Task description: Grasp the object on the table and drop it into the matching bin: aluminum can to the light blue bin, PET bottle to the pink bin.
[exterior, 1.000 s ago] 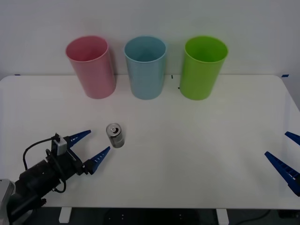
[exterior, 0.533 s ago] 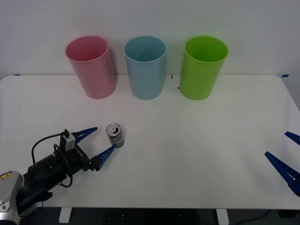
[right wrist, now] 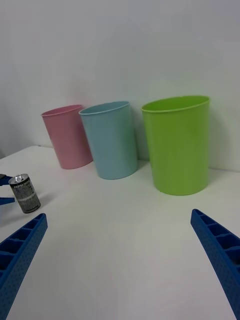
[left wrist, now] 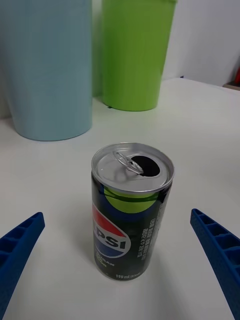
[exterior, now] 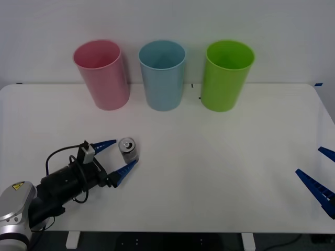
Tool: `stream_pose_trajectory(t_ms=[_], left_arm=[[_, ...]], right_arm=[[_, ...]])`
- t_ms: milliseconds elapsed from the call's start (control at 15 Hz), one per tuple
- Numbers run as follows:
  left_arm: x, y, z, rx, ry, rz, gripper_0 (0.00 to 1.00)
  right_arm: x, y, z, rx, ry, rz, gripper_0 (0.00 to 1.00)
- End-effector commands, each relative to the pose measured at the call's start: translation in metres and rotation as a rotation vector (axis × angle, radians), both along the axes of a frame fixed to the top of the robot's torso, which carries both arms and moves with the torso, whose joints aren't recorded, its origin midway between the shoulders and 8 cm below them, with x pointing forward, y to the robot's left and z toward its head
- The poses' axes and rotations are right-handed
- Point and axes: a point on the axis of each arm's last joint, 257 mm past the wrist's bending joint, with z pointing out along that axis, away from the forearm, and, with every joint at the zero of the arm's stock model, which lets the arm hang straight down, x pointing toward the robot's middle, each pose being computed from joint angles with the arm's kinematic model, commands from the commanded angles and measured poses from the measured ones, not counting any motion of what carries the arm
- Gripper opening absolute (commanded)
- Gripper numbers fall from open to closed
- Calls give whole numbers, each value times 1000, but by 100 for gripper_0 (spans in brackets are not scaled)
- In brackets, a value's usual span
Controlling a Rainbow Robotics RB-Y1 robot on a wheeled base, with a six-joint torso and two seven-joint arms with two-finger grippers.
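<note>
Aluminum can (exterior: 128, 150) upright on white surface (exterior: 220, 172), near front-left.
Left end effector (exterior: 121, 156) low over surface, fingers spread, flanking the can without contact. Right end effector (exterior: 323, 180) released, well apart at far right. Light blue bin (exterior: 163, 76) stood between pink bin (exterior: 102, 75) and green bin (exterior: 226, 76).

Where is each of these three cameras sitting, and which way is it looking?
Front view: above the arms, looking down at the table; left end effector open around the can, right end effector at the edge.
Left wrist view: on the left wrist, facing the can; blue fingers at the corners.
Right wrist view: on the right wrist, facing the three bins.
All share the light blue bin.
</note>
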Motion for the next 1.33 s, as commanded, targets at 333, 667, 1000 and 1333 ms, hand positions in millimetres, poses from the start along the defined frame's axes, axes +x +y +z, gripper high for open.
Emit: stream_pose_trajectory(t_ms=[333, 667, 1000, 1333], left_arm=[[14, -11, -5, 41, -17, -19, 100], [16, -22, -8, 63, -16, -29, 100], [15, -29, -8, 55, -15, -40, 100], [17, -28, -5, 41, -20, -29, 0]], right_arm=[[0, 0, 0, 0, 0, 0, 100], [0, 0, 0, 0, 0, 0, 100], [0, 0, 0, 0, 0, 0, 100], [0, 0, 0, 0, 0, 0, 100]])
